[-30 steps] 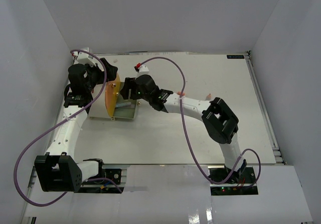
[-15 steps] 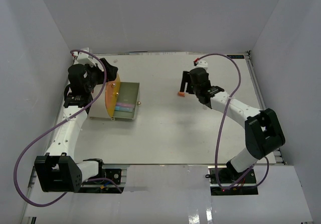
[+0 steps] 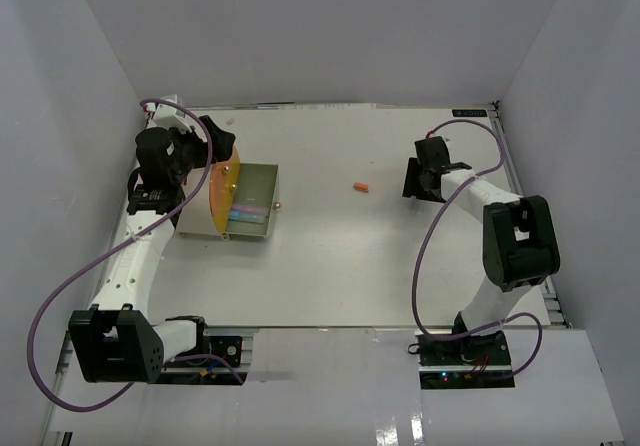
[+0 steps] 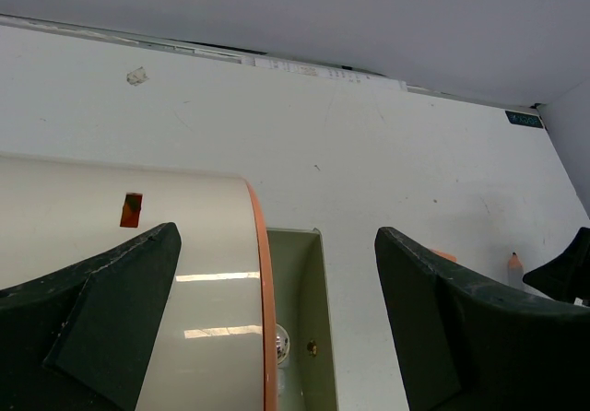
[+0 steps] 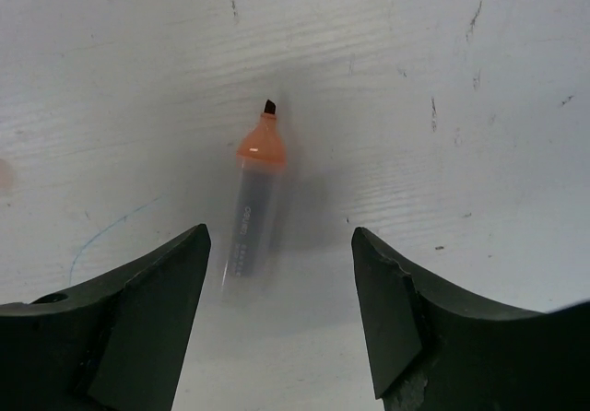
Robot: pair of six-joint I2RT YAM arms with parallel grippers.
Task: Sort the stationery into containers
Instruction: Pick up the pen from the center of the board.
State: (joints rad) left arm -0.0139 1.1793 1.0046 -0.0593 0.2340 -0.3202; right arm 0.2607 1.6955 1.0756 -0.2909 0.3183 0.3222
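A white, scuffed bench [image 3: 350, 266] sits inside plain grey walls [image 3: 320, 26]. At its far left lies the cream drum [image 3: 195, 224] with its orange round face turned to the right. One drawer [image 3: 276, 188] is pulled out of that face towards the middle of the bench. Inside it lie pastel pieces of stationery [image 3: 245, 211] in pink, light blue and green, side by side on the drawer floor.

The left hand [image 4: 277, 234] hangs over the far end of the drum with its fingers spread as wide as they go. One finger [image 4: 101, 291] is above the cream shell and the other is above the bare bench. It holds nothing.

A short orange marker [image 3: 361, 186] lies alone on the bench, well apart from the drawer and nearer to the right arm.

The right hand [image 5: 278, 236] is low over the far right part of the bench. Its fingers are spread and nothing is pinched. Below it, between the two fingers in the wrist view, lies an uncapped highlighter [image 5: 251, 208] flat on the bench. It has a dark chisel tip, an orange collar and a greyish see-through barrel. It is blurred, and neither finger touches it.
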